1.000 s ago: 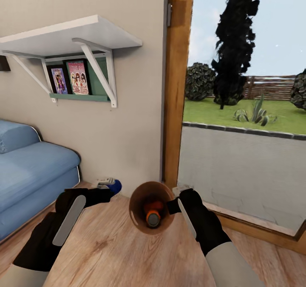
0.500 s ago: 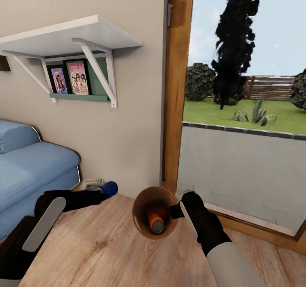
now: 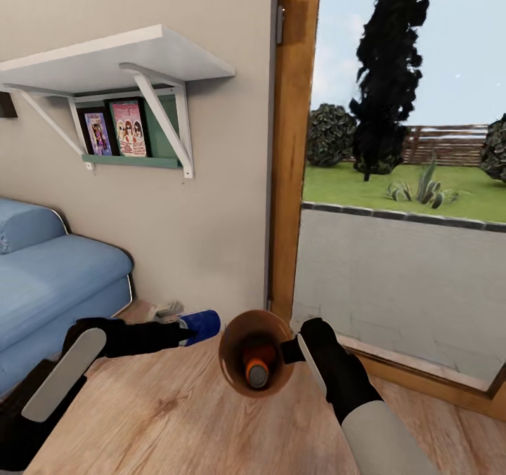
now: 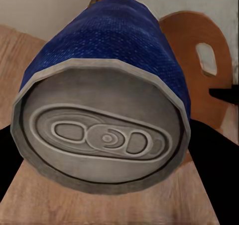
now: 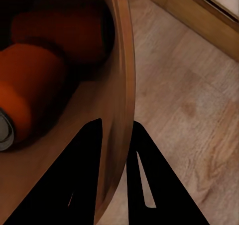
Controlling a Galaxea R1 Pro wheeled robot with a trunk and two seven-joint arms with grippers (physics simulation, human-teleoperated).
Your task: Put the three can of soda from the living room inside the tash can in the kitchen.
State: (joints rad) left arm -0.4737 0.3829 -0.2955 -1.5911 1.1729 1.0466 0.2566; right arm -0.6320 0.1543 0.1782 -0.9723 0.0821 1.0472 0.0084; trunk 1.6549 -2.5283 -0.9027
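Observation:
My left gripper (image 3: 188,329) is shut on the dark blue can of soda (image 3: 202,323), which it holds lying on its side just left of the trash can (image 3: 237,380). The left wrist view looks straight at the blue can's silver top (image 4: 102,135), with the copper trash can (image 4: 199,80) behind it. My right gripper (image 3: 289,349) is shut on the trash can's rim, tilting its mouth toward the camera above the floor. Two orange cans (image 3: 257,362) lie inside. In the right wrist view the fingers (image 5: 82,175) clamp the trash can's wall (image 5: 122,75), beside an orange can (image 5: 30,90).
A blue sofa (image 3: 49,285) stands at the left, under a white wall shelf (image 3: 119,57) with framed pictures. A wooden door frame (image 3: 292,145) and a glass door to the garden are straight ahead. The small grey object (image 3: 165,310) by the wall is part of my left gripper.
My left arm has swung the blue can to the right, close to the trash can's rim. The trash can shifted slightly a second ago and has held still since.

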